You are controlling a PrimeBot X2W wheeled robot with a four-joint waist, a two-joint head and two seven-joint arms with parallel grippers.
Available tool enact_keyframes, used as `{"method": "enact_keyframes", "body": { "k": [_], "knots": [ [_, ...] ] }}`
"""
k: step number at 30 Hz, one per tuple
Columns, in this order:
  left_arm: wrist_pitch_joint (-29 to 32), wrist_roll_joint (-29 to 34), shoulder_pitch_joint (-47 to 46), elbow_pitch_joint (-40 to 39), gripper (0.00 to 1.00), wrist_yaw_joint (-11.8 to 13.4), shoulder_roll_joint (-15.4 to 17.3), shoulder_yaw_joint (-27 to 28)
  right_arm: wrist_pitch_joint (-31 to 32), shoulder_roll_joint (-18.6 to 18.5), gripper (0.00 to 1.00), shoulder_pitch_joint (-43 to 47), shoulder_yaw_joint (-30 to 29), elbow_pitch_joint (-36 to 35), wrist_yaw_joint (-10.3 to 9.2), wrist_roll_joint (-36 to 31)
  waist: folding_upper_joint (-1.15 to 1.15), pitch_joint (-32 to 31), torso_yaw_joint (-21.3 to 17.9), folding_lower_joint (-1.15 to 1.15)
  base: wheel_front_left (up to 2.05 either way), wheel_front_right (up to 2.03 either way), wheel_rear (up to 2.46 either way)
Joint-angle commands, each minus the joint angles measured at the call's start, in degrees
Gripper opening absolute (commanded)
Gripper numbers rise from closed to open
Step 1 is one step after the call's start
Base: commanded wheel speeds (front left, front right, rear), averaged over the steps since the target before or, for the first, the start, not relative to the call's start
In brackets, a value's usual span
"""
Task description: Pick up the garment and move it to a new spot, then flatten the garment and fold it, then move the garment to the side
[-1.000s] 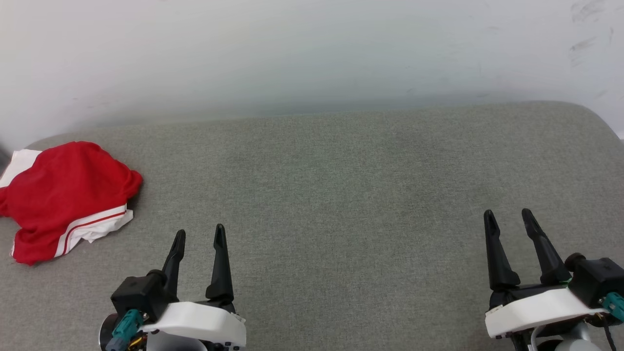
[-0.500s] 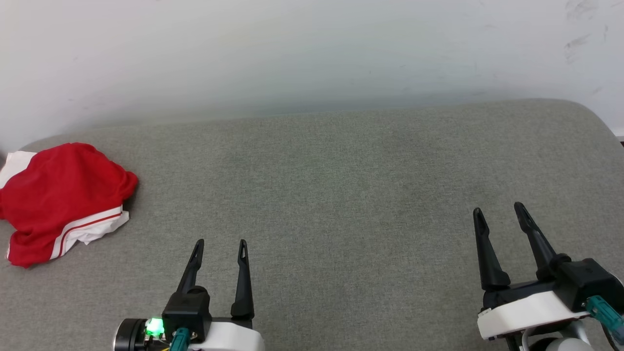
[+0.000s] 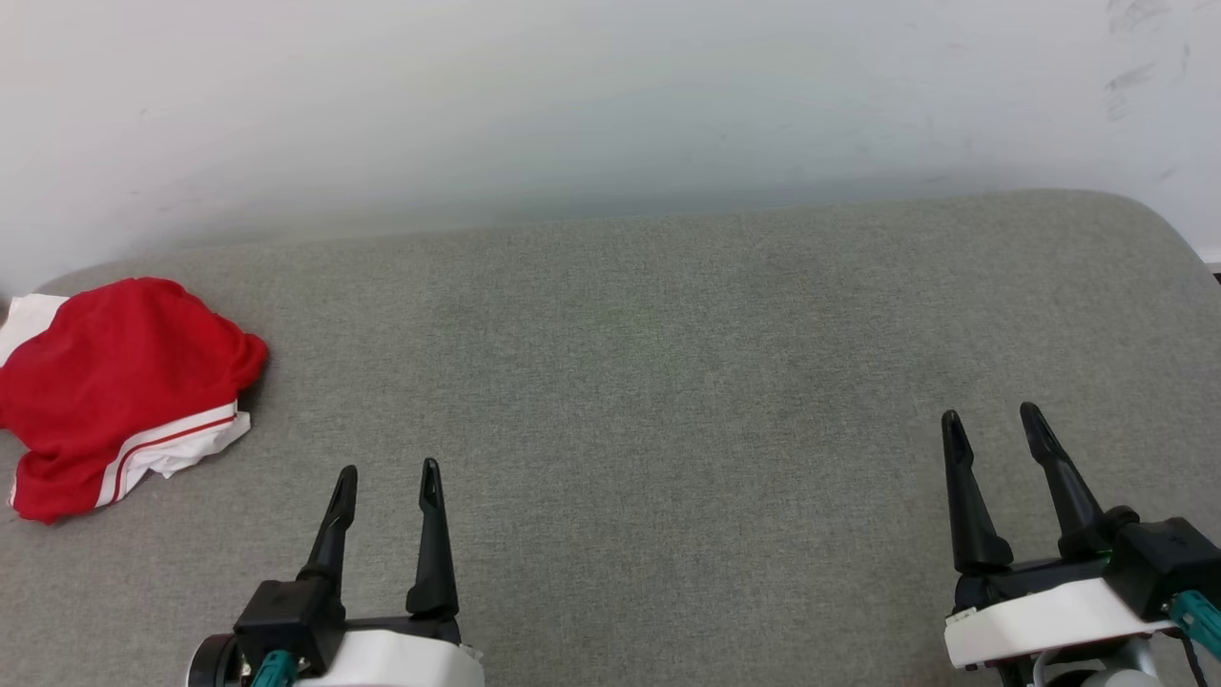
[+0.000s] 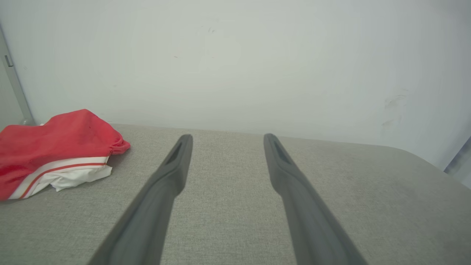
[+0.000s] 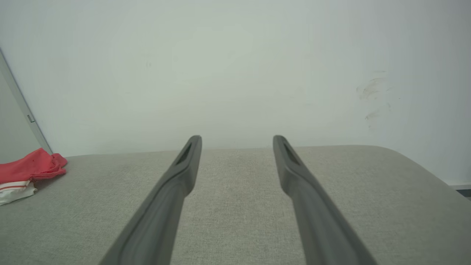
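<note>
The garment point(image 3: 114, 382) lies crumpled at the far left of the grey cushioned surface, red with a white sleeve and red-white striped trim; its letters and number are hidden in the folds. It also appears in the left wrist view as the garment point(image 4: 55, 147) and, small, in the right wrist view as the garment point(image 5: 25, 171). My left gripper point(image 3: 388, 472) hovers open at the lower left, to the right of the garment and apart from it. At the lower right my right gripper point(image 3: 992, 420) is open and holds nothing.
The grey fabric surface point(image 3: 649, 382) stretches wide between the grippers, with rounded corners at the back. A white wall point(image 3: 610, 105) rises right behind its far edge. A pale upright rail point(image 4: 13, 81) stands at the wall's left.
My left gripper drew back toward the bottom edge, swung right, then came back left. The right gripper shifted slightly. The garment lies as before; the camera dipped a little.
</note>
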Motion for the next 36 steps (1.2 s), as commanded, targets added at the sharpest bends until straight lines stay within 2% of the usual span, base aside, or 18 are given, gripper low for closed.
{"method": "enact_keyframes", "body": {
  "k": [1, 6, 7, 10, 14, 21, 24, 36],
  "knots": [
    [-0.5, 2.0, 1.0, 0.2, 1.00, -2.8, -1.4, 2.3, -0.6, -0.1, 1.00, 0.6, -0.3, 0.4, 0.00, 0.1, 0.00, 0.0, -0.1, 0.00, 0.00, 0.00, 0.00],
    [-1.1, 5.2, 2.3, 1.3, 1.00, -8.7, -4.0, 6.3, -1.2, -0.1, 1.00, 0.9, -0.1, 1.2, 0.00, -1.0, 0.00, 0.1, -0.1, 0.00, 0.00, 0.00, 0.00],
    [-1.1, 5.2, 2.3, 1.3, 1.00, -8.7, -4.0, 6.3, -1.2, -0.1, 1.00, 0.9, -0.1, 1.2, 0.00, -1.0, 0.00, 0.1, -0.1, 0.00, 0.00, 0.00, 0.00],
    [-1.4, 7.4, 2.7, 1.8, 1.00, -11.0, -5.0, 7.6, -1.5, -0.1, 1.00, 1.1, 0.1, 1.8, 0.00, -1.3, 0.00, 0.1, -0.1, 0.00, 0.00, 0.00, 0.00],
    [-1.8, 9.7, 3.1, 2.2, 1.00, -12.8, -5.6, 8.6, -1.9, -0.1, 1.00, 1.0, 0.2, 2.6, 0.00, -1.5, 0.00, 0.1, -0.2, 0.00, 0.00, 0.00, 0.00],
    [-2.5, 12.6, 3.6, 2.3, 1.00, -13.5, -6.0, 9.6, -2.6, -0.1, 1.00, 1.5, 1.0, 2.2, 0.00, -3.8, 0.00, 0.1, 0.0, 0.00, 0.00, 0.00, 0.00],
    [-2.5, 12.0, 3.6, 2.5, 1.00, -13.5, -6.0, 9.6, -2.5, -0.1, 1.00, 1.6, 1.5, 2.1, -0.01, -3.8, 0.00, 0.0, 0.6, 0.00, 0.00, 0.00, 0.00],
    [-2.4, 11.2, 5.1, 2.6, 1.00, -13.4, -6.0, 11.6, -2.5, -0.1, 1.00, 2.9, 2.8, 2.7, -0.01, -2.9, 0.00, -1.2, 7.6, 0.00, 0.00, 0.00, 0.00]
  ]
}}
